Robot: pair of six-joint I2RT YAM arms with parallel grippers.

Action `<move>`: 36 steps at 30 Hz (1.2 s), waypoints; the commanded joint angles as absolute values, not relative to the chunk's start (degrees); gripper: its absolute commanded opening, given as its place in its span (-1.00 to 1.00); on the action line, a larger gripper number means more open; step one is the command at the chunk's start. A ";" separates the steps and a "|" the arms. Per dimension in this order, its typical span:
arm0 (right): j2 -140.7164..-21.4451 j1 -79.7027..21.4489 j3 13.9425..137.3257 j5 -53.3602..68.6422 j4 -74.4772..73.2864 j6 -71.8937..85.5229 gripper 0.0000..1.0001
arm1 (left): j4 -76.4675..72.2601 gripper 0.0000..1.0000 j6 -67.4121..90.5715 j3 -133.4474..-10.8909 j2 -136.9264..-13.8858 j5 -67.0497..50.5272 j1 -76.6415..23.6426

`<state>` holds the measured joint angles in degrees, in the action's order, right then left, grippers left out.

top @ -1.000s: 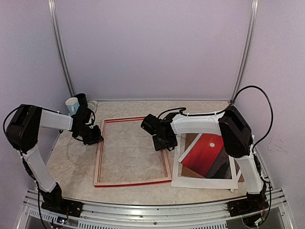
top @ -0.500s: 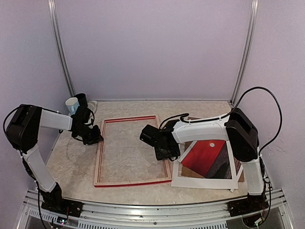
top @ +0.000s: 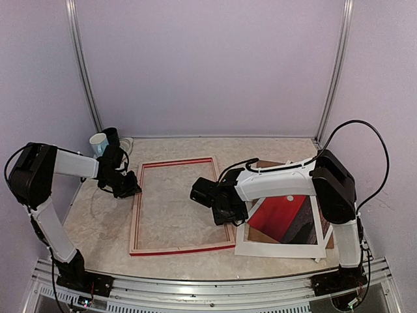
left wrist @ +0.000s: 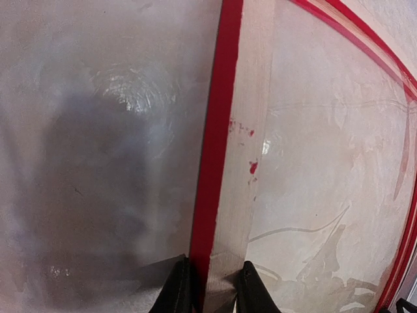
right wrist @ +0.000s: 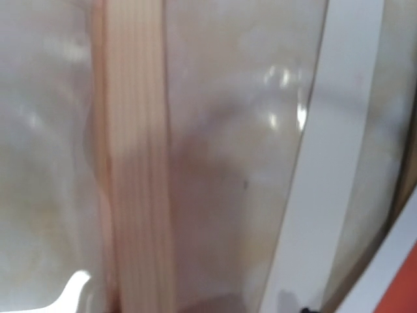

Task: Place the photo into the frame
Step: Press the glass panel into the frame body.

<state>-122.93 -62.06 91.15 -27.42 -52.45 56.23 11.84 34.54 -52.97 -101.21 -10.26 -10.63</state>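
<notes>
1. Zero of the insertion is showing as done: the photo is sitting outside the frame, right of centre in the top view.
2. The frame is lying flat mid-picture in the top view. Pale wood is facing up and red is showing along the outer edge. Only the table surface is showing through the opening.
3. The photo is lying under the white mat and showing through its window. A brown board is peeking out at the photo's lower left. The mat's left edge is lying just beside the frame's right rail, and I cannot tell whether they are touching.
4. The left gripper is pinching the frame's left rail near the upper-left corner, set narrow, with one finger on each side of the rail.
5. The right gripper is hovering over the frame's right rail, between frame and mat. Its jaws are part open, but its wrist view is blurring out, so I cannot tell whether it is touching anything.
6. Remaining, as I'm reading it: getting the photo clear of the mat and board, carrying it left, squaring it up and dropping it into the opening.
7. The frame's long axis seems to be running bottom-to-top in the top view, leaning slightly left at the top.
8. The photo is sitting skewed, with its long axis running lower left to upper right, so it is likely needing a rotation before going in.
</notes>
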 commanded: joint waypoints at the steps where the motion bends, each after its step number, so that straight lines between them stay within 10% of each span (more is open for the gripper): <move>1: -124.32 -64.56 86.62 -22.40 -64.40 58.02 0.18 | 15.66 -1.00 42.31 -49.71 -105.38 -1.82 -5.98; 36: -120.60 -71.35 79.43 -16.51 -69.43 63.96 0.11 | 15.42 -1.00 41.91 -49.71 -105.38 -2.27 -5.54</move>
<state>-117.32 -70.46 83.44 -22.72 -58.02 65.87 11.44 34.57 -52.73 -101.19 -10.59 -10.50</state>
